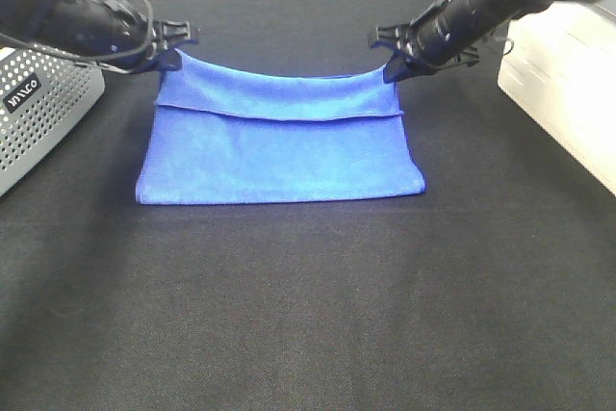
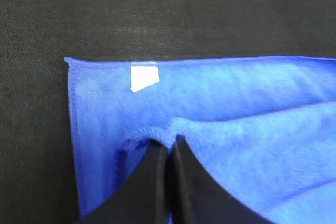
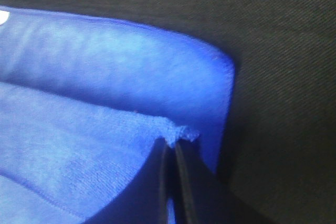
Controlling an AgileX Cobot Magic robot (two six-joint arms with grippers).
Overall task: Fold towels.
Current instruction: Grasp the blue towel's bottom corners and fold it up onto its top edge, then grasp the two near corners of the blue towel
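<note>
The towel [image 1: 279, 156] lies on the far middle of the desk [image 1: 308, 324], midway between its left and right edges. Its near edge rests flat on the black desk cover, and both near corners are down. Its far edge is raised off the desk and sags in a shallow curve between the two grippers. A darker line crosses the towel from side to side, closer to the far edge than to the near one.

The left gripper [image 1: 178, 50] has its jaws together on the towel's far left corner; in the left wrist view the black fingertips [image 2: 157, 153] pinch a ridge of blue cloth [image 2: 236, 145]. Past them a lower layer of the towel lies flat on the desk, with a white tag [image 2: 143, 77] near its corner.

The right gripper [image 1: 390, 63] has its jaws together on the far right corner; in the right wrist view a frayed tip of towel [image 3: 105, 129] pokes out between the fingertips [image 3: 157, 182], above another layer lying on the desk.

A grey perforated basket [image 1: 38, 113] stands at the desk's left edge and a white box [image 1: 563, 93] at its right edge, both apart from the towel.
</note>
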